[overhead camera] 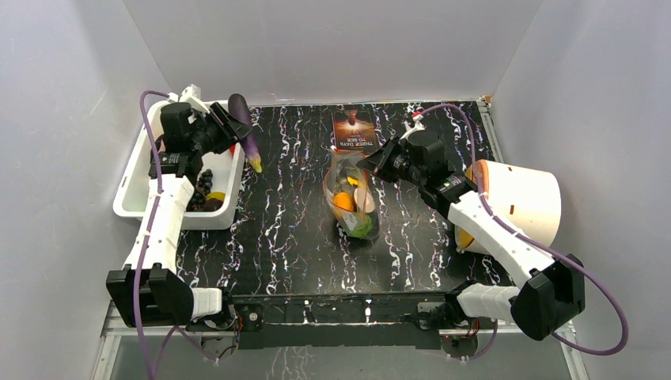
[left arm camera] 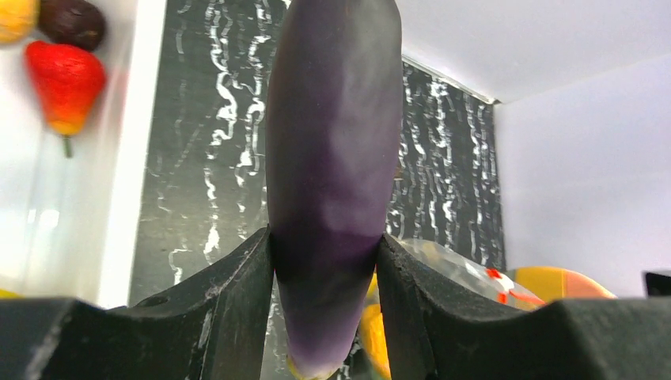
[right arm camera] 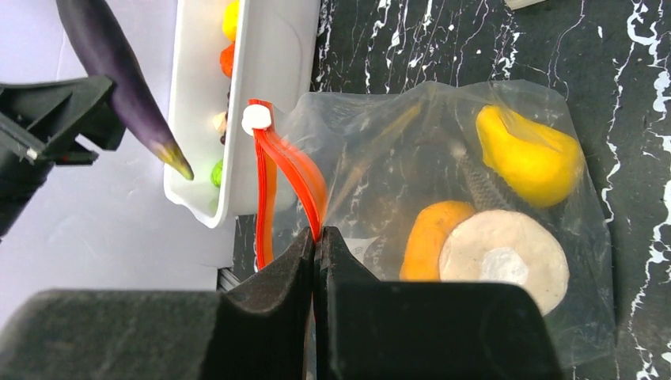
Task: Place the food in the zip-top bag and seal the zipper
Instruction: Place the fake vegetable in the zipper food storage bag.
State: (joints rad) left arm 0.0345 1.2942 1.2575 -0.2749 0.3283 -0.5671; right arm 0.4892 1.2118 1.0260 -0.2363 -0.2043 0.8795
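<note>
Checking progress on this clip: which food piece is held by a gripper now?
The long purple eggplant, clamped in the left gripper; the rest lie in the white tub or inside the clear bag.

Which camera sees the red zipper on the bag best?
The right wrist view: the zipper is close and sharp, with the right gripper pinched on it. From the top, it shows only as a thin line at the zip-top bag's mouth. In the left wrist view, the eggplant blocks the middle.
</note>
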